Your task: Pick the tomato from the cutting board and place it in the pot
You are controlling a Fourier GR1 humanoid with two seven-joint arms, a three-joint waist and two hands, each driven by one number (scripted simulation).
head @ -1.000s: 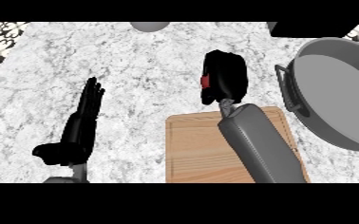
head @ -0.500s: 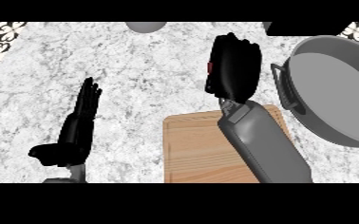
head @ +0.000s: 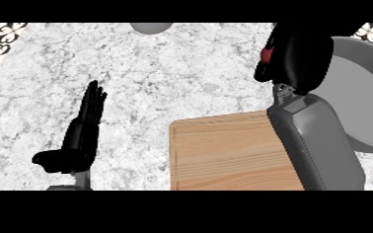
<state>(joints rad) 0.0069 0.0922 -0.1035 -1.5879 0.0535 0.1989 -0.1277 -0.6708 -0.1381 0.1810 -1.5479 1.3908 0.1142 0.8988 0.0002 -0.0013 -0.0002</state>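
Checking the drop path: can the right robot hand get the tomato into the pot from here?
Probably yes: the right robot hand, curled round the tomato, is beside the pot with nothing visible between them.

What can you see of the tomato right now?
Only a small red sliver of the tomato shows, peeking out at the left edge of the right hand. The black fingers are curled round it and hide the rest, so its full shape cannot be told. It is lifted off the wooden cutting board, up near the grey pot at the right. Nothing but the hand appears to touch it.
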